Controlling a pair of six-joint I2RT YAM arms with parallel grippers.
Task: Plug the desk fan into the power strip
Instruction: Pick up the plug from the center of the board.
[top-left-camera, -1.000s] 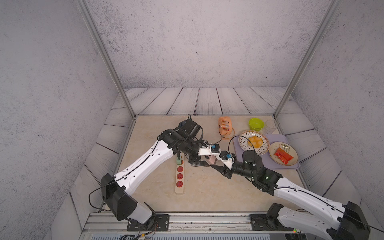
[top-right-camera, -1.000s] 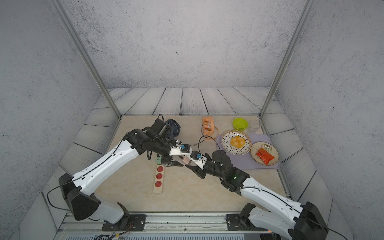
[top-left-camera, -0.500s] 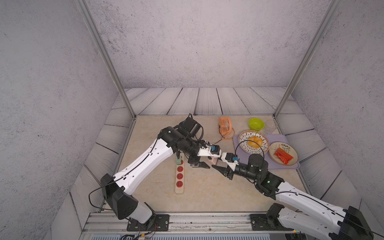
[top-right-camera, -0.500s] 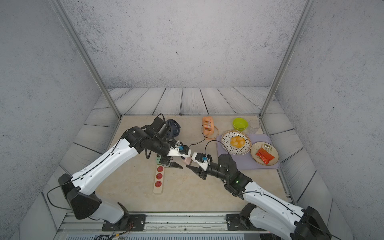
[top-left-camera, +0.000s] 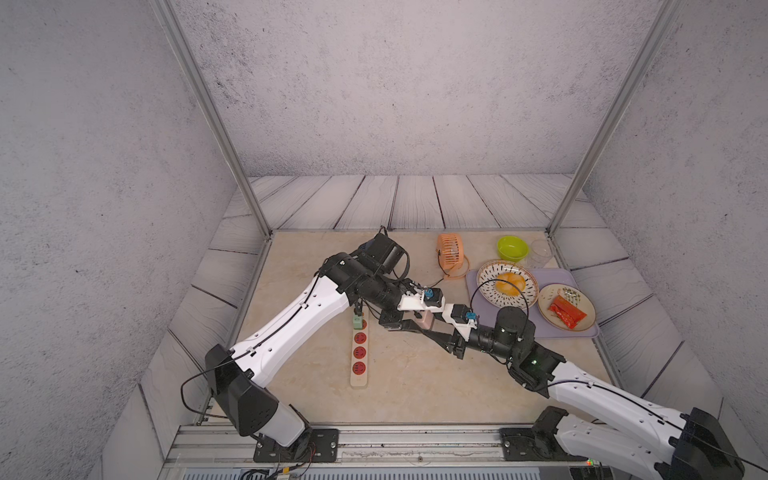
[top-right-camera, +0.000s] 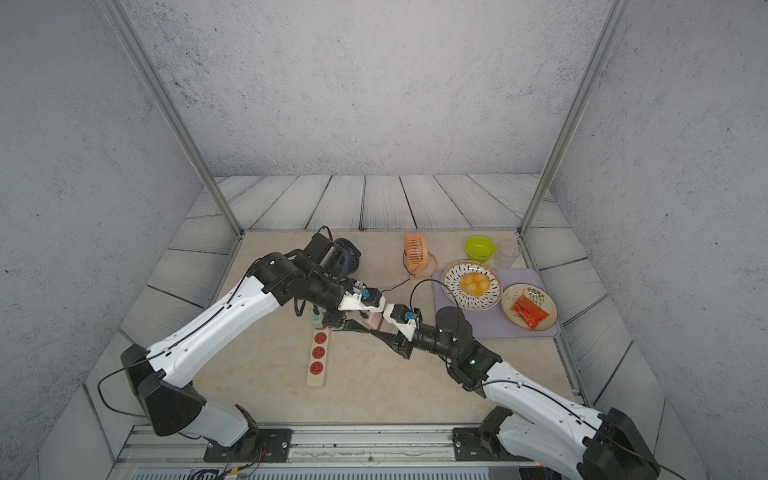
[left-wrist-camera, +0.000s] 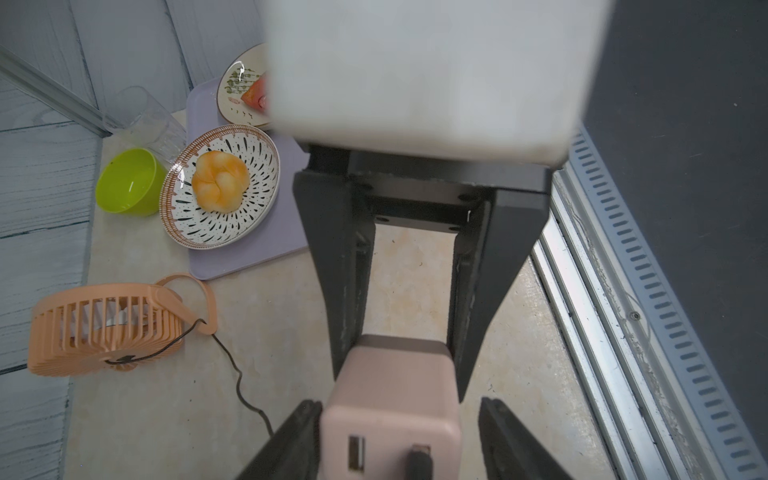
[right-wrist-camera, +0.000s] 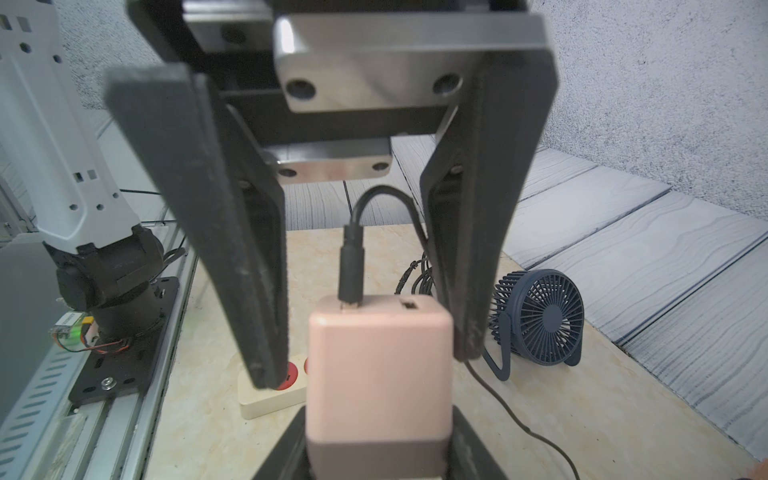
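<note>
— Where is the power strip (top-left-camera: 359, 360)?
— It lies flat on the table (top-left-camera: 415, 386), near my two grippers but apart from them.
— What do they hold?
— My right gripper (right-wrist-camera: 380, 415) is closed tight on the pink adapter (top-left-camera: 424, 321). My left gripper (left-wrist-camera: 399, 405) stands partly open around it: one finger (left-wrist-camera: 291, 440) touches it, the other finger (left-wrist-camera: 511, 440) leaves a small gap.

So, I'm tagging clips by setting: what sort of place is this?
Probably a lab robot cell, not a home: grey wall panels on aluminium posts, two arms bolted to a front rail.
</note>
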